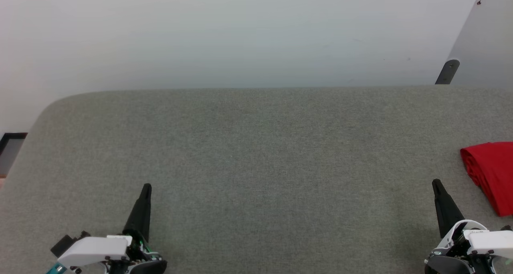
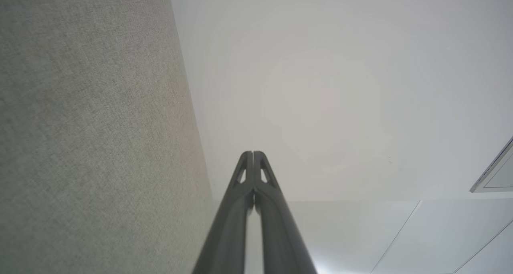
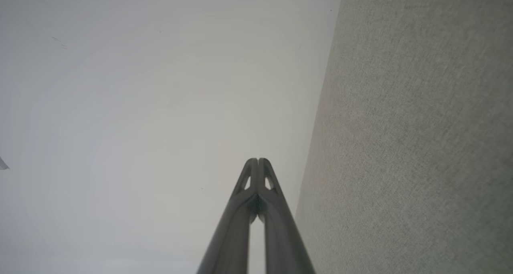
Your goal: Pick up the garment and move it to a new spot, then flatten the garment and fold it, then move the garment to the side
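The garment is the folded red cloth at the table's right edge. My left gripper (image 1: 146, 187) rests at the lower left over the grey felt table (image 1: 256, 146), shut with nothing in it. In the left wrist view its two dark fingers (image 2: 253, 154) press together at the tips, with the table (image 2: 80, 125) to one side. My right gripper (image 1: 436, 182) sits at the lower right, also shut and holding nothing. The right wrist view has its fingers (image 3: 258, 160) closed tip to tip beside the table (image 3: 421, 146).
The plain red cloth (image 1: 491, 174), folded, lies at the table's right edge, just right of my right gripper and cut off by the frame. No lettering or white trim shows on it. A dark bracket (image 1: 448, 71) stands beyond the far right corner.
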### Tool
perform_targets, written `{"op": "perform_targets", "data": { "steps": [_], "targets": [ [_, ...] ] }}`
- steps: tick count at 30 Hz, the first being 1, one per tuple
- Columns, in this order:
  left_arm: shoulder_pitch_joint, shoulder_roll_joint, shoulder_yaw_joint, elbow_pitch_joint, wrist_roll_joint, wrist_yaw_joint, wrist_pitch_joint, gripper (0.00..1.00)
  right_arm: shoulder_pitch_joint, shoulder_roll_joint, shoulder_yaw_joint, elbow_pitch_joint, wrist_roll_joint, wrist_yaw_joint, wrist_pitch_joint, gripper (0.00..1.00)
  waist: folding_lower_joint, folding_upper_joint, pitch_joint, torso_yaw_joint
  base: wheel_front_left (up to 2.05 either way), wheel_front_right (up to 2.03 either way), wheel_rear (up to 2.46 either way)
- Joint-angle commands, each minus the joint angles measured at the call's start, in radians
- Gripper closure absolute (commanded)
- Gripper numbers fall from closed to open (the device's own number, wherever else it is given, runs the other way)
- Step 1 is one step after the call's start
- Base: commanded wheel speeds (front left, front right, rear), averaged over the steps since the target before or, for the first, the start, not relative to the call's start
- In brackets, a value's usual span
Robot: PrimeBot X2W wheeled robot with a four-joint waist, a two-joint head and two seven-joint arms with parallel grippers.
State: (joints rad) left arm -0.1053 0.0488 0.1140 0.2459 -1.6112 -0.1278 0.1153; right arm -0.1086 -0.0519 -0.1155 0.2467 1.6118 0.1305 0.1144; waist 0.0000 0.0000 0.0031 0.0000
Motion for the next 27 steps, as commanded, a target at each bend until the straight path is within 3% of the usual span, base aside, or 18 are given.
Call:
{"op": "perform_targets", "data": {
  "steps": [1,27],
  "targets": [
    [-0.010,0.000,0.002,0.001,-0.003,-0.006,0.001,1.00,-0.004,0.004,0.003,0.000,0.002,0.000,0.000,1.00,0.0000,0.0000,0.000,0.000,0.00,0.00,0.00],
    [-0.010,0.000,0.002,0.001,-0.003,-0.006,0.001,1.00,-0.004,0.004,0.003,0.000,0.002,0.000,0.000,1.00,0.0000,0.0000,0.000,0.000,0.00,0.00,0.00]
  ]
}}
